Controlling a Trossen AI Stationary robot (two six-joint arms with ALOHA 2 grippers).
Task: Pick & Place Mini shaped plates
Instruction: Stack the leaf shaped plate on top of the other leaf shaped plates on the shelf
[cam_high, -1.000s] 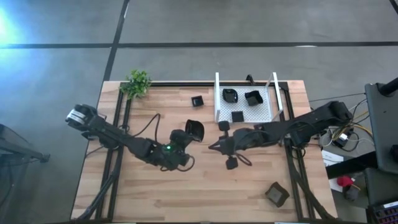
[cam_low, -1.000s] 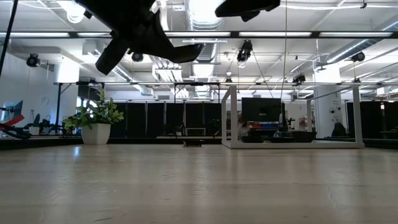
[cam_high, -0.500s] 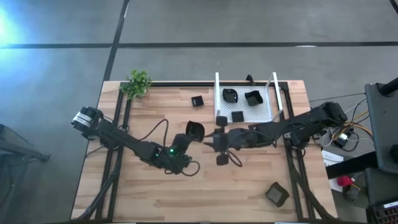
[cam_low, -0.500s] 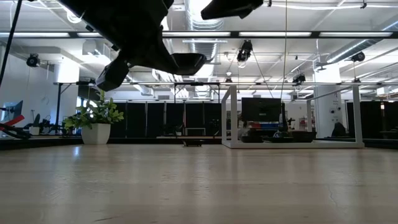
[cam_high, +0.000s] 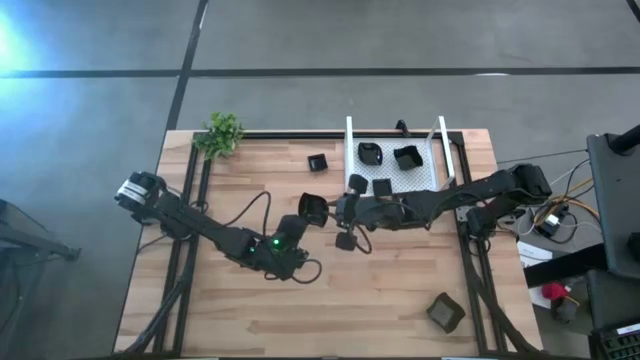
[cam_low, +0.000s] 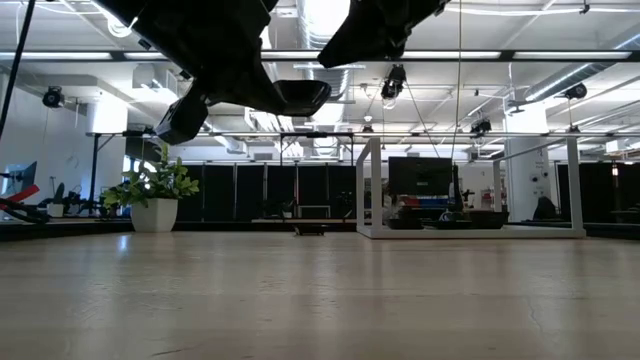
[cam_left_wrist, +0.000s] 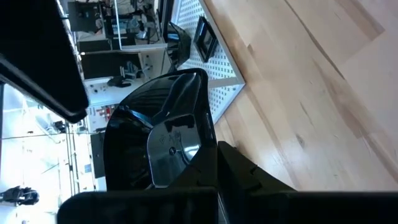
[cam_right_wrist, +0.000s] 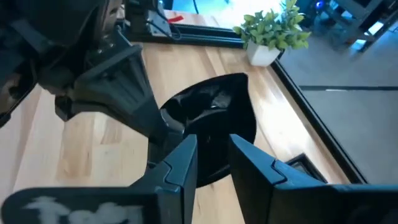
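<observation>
A wooden table (cam_high: 300, 310) seen from above, with two dark robot arms meeting near its middle. The left gripper (cam_high: 300, 218) is clamped on a glossy black plate (cam_high: 313, 208), holding it in the air above the table; in the left wrist view the plate (cam_left_wrist: 158, 140) fills the space just past the fingers, and in the low view it (cam_low: 300, 97) hangs well above the tabletop. The right gripper (cam_high: 346, 212) reaches in from the right, its fingers (cam_right_wrist: 180, 163) spread apart and empty, lined up just in front of the held plate (cam_right_wrist: 214, 124); whether they touch it is hard to tell. At the table's back edge stands a white mesh tray (cam_high: 425, 180) with upright side walls, holding three small black plates: one rounded (cam_high: 370, 153), one squarish (cam_high: 406, 157), one small square (cam_high: 382, 187). Another small plate (cam_high: 317, 162) lies on the wood just left of the tray, and one more (cam_high: 445, 312) sits apart near the front right corner. A small potted plant (cam_high: 221, 133) stands at the back left corner.
</observation>
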